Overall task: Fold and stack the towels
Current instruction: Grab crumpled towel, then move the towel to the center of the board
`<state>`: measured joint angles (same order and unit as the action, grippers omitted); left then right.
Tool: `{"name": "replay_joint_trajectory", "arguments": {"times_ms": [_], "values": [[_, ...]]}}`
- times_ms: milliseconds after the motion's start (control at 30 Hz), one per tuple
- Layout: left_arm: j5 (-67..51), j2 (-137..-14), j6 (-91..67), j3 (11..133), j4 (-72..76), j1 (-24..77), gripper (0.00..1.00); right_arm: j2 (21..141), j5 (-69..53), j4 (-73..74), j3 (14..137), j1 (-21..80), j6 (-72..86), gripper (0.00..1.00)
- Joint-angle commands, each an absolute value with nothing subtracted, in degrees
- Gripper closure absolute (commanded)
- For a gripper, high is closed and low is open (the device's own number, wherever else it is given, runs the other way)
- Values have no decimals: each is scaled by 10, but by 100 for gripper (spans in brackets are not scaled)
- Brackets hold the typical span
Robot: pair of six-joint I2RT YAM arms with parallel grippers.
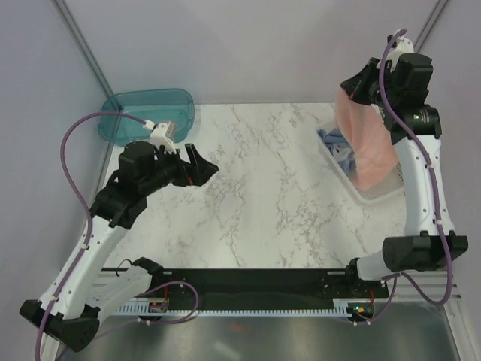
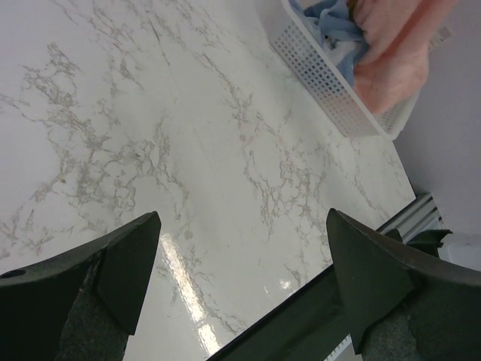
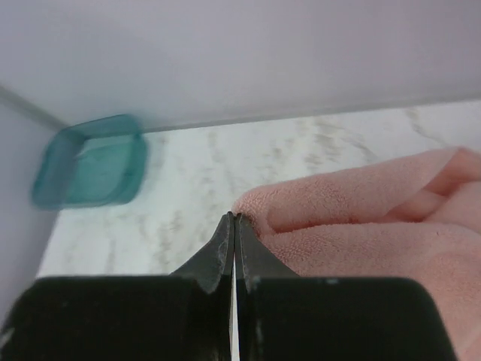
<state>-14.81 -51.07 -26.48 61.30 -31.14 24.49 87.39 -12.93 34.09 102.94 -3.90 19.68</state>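
A salmon-pink towel (image 1: 368, 143) hangs in the air over the white perforated basket (image 1: 376, 197) at the table's right edge, its lower end reaching into the basket. My right gripper (image 1: 347, 89) is raised high above the basket. In the right wrist view its jaws (image 3: 235, 218) are pressed together at the pink towel's (image 3: 361, 226) edge. A light blue towel (image 1: 334, 143) lies crumpled in the basket's far end, also in the left wrist view (image 2: 331, 22). My left gripper (image 1: 207, 167) hovers wide open over the left half of the table, with nothing between its fingers (image 2: 135, 256).
A teal plastic bin (image 1: 146, 113) stands at the back left corner of the marble table (image 1: 263, 195). The basket (image 2: 331, 90) sits against the right edge. A black rail runs along the near edge by the arm bases.
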Motion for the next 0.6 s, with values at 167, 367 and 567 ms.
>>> {"name": "replay_joint_trajectory", "arguments": {"times_ms": [167,367,567], "values": [[-54,-513,-270,672,-355,219,0,751,-318,245,926,161,294,100],[-19,-509,-308,639,-364,206,0,722,-274,146,647,305,338,100],[18,-519,-319,612,-361,205,1,777,-247,90,549,404,326,67]]}}
